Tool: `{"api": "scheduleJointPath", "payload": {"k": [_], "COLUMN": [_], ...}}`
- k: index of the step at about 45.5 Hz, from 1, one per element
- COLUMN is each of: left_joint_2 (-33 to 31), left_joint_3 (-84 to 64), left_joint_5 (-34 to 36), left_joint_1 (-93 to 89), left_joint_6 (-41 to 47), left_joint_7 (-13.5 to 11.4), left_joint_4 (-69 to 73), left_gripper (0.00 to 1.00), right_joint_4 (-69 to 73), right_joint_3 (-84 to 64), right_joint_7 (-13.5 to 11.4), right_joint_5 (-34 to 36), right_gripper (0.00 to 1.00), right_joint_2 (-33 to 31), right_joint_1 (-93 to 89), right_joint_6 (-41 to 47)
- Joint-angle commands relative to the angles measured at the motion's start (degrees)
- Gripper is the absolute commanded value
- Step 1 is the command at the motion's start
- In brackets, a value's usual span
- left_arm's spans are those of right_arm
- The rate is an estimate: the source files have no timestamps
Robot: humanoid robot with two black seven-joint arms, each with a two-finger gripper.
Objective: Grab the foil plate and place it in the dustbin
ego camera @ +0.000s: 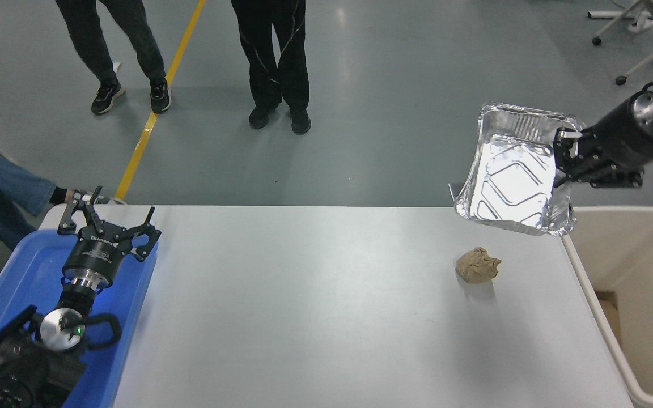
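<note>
The foil plate (511, 170) is a shiny silver tray with embossed lines, held up in the air and tilted so its inside faces the camera, above the table's far right corner. My right gripper (565, 161) comes in from the right edge and is shut on the plate's right rim. The dustbin (587, 283) is a large cream tub at the right of the table, just below and to the right of the plate. My left gripper (108, 212) is open and parked at the lower left, over the blue tray.
A crumpled brown paper ball (478, 264) lies on the white table (304, 306) under the plate. A blue tray (15, 283) stands at the left edge. Two people (278, 62) stand beyond the table's far side; a blue trouser leg (3, 187) reaches in at left.
</note>
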Motion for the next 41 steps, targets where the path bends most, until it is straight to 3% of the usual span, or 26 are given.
{"api": "scheduleJointPath", "payload": {"k": [1,26,33,41], "left_joint_2": [0.0,0.0,0.0,0.0], "left_joint_3": [0.0,0.0,-0.2,-0.2], "left_joint_5": [0.0,0.0,-0.1,-0.1], "left_joint_1": [0.0,0.0,0.1,0.1], "left_joint_6": [0.0,0.0,0.0,0.0], "left_joint_7": [0.0,0.0,0.0,-0.1], "left_joint_4": [0.0,0.0,0.1,0.1], "left_gripper": [0.99,0.99,0.99,0.99], "right_joint_4": [-18.2,-29.5,-31.2,-32.0], "right_joint_3": [7.6,23.9,27.3,28.6], "right_joint_7": [0.0,-0.5,-0.6,-0.6], "right_joint_5": [0.5,0.9,1.6,3.0], "right_gripper": [0.00,0.00,0.00,0.00], "right_joint_2": [-0.8,6.1,7.4,8.7], "right_joint_1": [-21.1,-48.1,-52.0,-53.4], "right_joint_6": [-7.4,-44.7,-50.8,-51.2]}}
